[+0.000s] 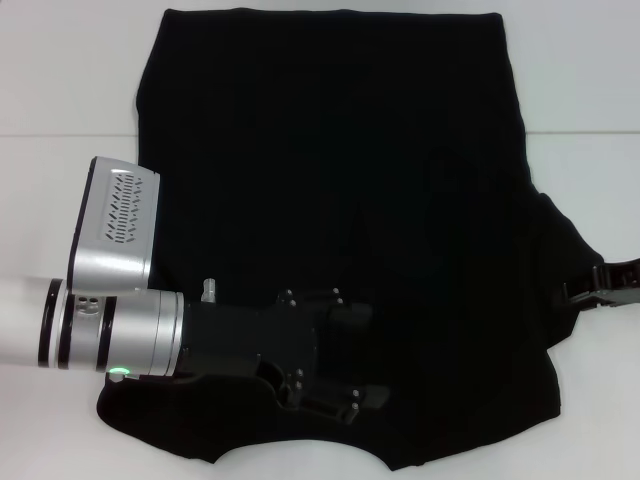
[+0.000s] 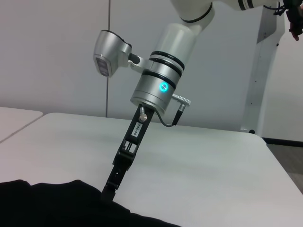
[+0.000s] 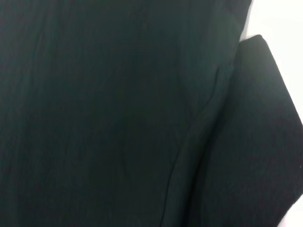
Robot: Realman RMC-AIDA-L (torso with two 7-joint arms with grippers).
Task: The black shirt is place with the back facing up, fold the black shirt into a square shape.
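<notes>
While the black shirt [image 1: 340, 180] lies flat, left claw [image 1: 355, 360] rests above it.

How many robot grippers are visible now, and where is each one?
2. The left gripper is over the near part of the black shirt. The right gripper is at the shirt's right edge, its tip down at the cloth.

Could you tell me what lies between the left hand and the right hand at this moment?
Only the black shirt: in the head view its cloth spans from the left hand to the right hand at its sleeve edge.
</notes>
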